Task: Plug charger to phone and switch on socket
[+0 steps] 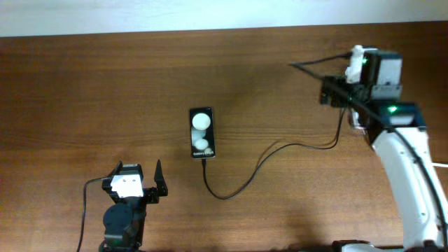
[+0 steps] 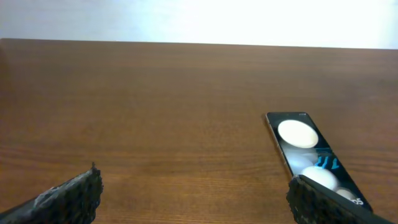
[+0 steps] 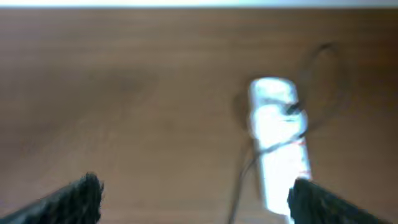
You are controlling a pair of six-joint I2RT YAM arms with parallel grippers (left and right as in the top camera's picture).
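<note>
The black phone point(image 1: 202, 132) lies flat mid-table with two white glints on its face; it also shows at the right of the left wrist view point(image 2: 308, 152). The charger's thin black cable point(image 1: 241, 183) runs from the phone's near end, curves right and passes under the right arm. The white socket point(image 3: 277, 143) shows blurred in the right wrist view, with the black cable across it and a red mark on its side; in the overhead view the right arm hides it. My left gripper point(image 1: 140, 183) point(image 2: 196, 196) is open and empty, near-left of the phone. My right gripper point(image 1: 338, 89) point(image 3: 196, 199) is open above the table, with the socket ahead by its right finger.
The wooden table's far edge point(image 1: 210, 31) meets a pale wall. A thin white cord point(image 1: 441, 166) shows at the right edge. Black arm cables run by the left arm's base point(image 1: 85, 203).
</note>
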